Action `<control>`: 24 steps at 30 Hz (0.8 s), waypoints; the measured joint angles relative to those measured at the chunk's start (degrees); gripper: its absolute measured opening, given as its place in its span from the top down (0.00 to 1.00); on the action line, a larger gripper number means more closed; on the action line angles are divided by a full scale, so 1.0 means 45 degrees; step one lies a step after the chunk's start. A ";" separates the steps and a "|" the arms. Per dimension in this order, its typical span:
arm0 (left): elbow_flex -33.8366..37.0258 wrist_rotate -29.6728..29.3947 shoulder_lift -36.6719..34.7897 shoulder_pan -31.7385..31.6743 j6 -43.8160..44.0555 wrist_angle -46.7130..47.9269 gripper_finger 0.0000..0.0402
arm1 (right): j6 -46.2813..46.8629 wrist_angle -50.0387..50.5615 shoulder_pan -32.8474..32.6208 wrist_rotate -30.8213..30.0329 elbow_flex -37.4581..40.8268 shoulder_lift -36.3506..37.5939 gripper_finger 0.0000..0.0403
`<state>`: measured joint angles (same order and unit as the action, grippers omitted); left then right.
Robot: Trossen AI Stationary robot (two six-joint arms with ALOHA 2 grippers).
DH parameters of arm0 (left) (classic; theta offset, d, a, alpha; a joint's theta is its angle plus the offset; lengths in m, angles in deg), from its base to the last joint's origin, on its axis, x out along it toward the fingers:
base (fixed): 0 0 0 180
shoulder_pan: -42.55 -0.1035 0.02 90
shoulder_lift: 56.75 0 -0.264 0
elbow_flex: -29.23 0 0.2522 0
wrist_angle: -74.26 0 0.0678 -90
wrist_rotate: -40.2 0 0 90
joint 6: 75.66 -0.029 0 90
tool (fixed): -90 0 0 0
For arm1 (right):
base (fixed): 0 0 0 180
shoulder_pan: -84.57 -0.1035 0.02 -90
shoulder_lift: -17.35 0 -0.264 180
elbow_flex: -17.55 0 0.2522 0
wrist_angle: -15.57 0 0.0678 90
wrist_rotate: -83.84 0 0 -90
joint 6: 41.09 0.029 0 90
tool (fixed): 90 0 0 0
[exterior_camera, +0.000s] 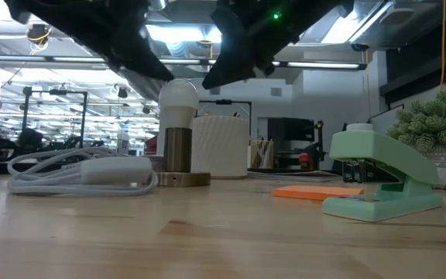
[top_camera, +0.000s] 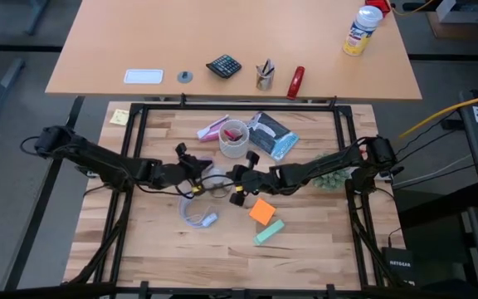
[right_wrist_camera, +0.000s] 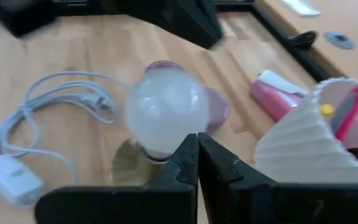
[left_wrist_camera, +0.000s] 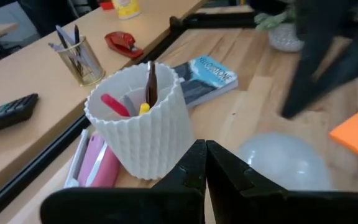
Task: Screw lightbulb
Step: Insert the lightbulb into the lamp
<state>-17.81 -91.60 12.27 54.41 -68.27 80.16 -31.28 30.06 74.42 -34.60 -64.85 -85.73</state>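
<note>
I have both grippers hovering above the lightbulb (exterior_camera: 179,94), left gripper (left_wrist_camera: 205,163) and right gripper (right_wrist_camera: 197,155) each with fingers pressed together and holding nothing. The bulb stands upright in a brass socket (exterior_camera: 178,151) on its round base, just beside the ribbed white cup (exterior_camera: 220,146) and near the coiled white cord (exterior_camera: 68,172). For a sound screwing step I judge one gripper must spread, descend squarely over the globe, clamp lightly and turn, with the socket braced. Legible writing: "NETGEAR" on the black box (top_camera: 405,267); the book cover (left_wrist_camera: 207,73) is not clearly readable.
</note>
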 joint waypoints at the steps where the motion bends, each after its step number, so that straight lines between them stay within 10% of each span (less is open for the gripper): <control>1: 0.0000 0.0000 -0.0254 0.0127 0.0004 0.0177 1.00 | -0.0057 -0.0020 0.0000 -0.0173 0.0000 0.0021 0.98; 24: 0.0015 0.1106 0.0919 0.1640 0.0772 0.0700 1.00 | -0.0101 -0.1001 0.1009 0.1890 -0.0015 -0.0371 0.98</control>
<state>-17.74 -86.62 16.40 61.79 -64.79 83.31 -31.74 25.56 78.96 -26.09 -64.92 -87.40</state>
